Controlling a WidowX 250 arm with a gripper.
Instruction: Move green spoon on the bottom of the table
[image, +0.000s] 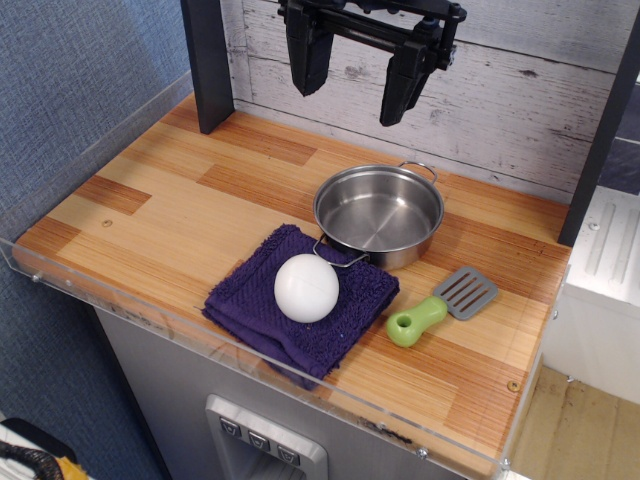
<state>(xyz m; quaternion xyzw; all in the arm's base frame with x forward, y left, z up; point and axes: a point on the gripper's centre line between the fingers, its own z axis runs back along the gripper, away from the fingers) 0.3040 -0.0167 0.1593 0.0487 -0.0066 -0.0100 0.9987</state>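
Task not started, we judged; gripper (360, 75) hung high over the back of the tabletop (150, 190), jaws spread and holding nothing; green spoon (440, 306) lay untouched near the front right, just beside the purple cloth (250, 300) and steel pot (379, 213); reach, grasp, move all left.

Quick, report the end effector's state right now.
End effector: open, holding nothing, raised at the back of the table, well away from the green spoon.
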